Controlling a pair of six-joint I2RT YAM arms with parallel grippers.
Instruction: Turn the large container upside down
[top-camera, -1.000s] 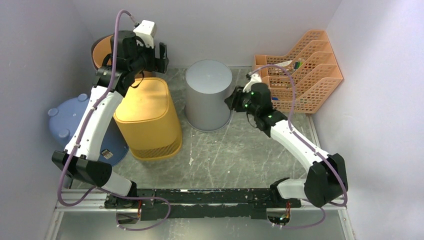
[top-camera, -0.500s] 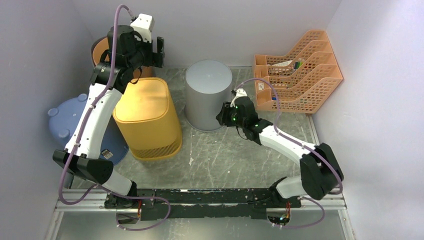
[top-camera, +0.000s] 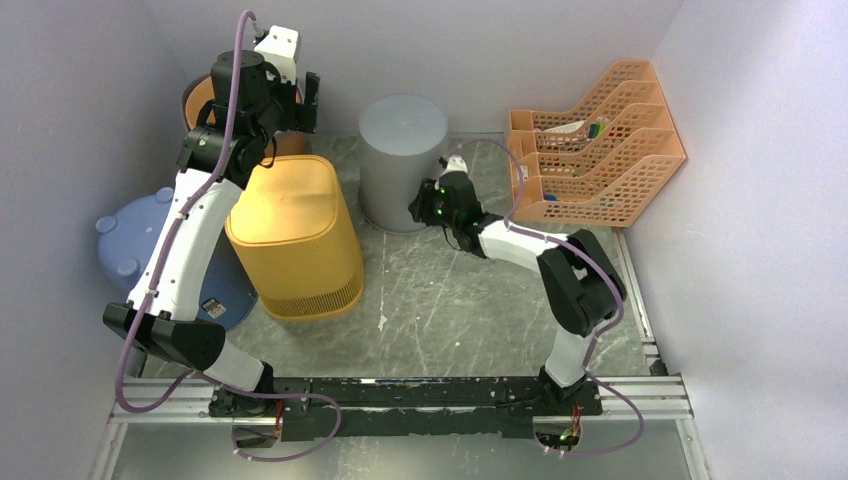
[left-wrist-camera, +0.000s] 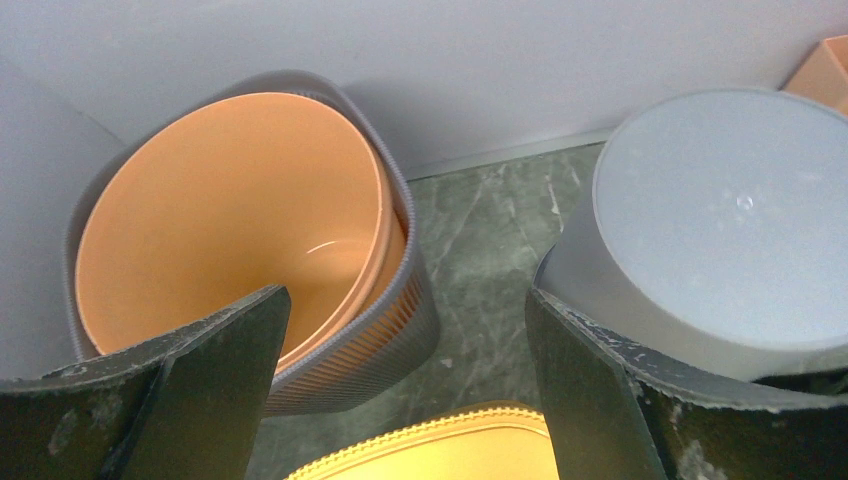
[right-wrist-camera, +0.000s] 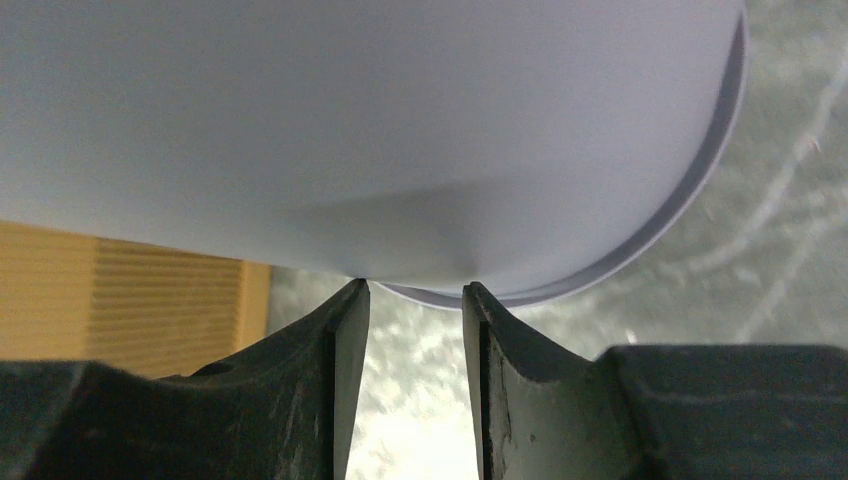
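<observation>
The large container (top-camera: 295, 235), a yellow ribbed bin, stands bottom-up at mid-left; its edge shows in the left wrist view (left-wrist-camera: 450, 450) and the right wrist view (right-wrist-camera: 120, 300). My left gripper (top-camera: 312, 100) hangs open above and behind it, and its fingers (left-wrist-camera: 403, 300) frame a ribbed grey bin and a strip of floor and hold nothing. A grey bin (top-camera: 402, 160) stands bottom-up at the back centre. My right gripper (top-camera: 418, 205) is low at that bin's right base. Its jaws (right-wrist-camera: 414, 290) stand a little apart, tips against the grey wall (right-wrist-camera: 350, 130), nothing between them.
A ribbed grey bin with an orange liner (left-wrist-camera: 230, 220) stands mouth-up in the back left corner (top-camera: 205, 100). A blue round tub stands bottom-up at the left wall. Orange file racks (top-camera: 600, 140) fill the back right. The grey bin (left-wrist-camera: 720, 220) is close to my left gripper's right finger.
My right arm swung left and its elbow folded, pushing the grey bin toward the back left. My left gripper drew up and back toward the rear wall.
</observation>
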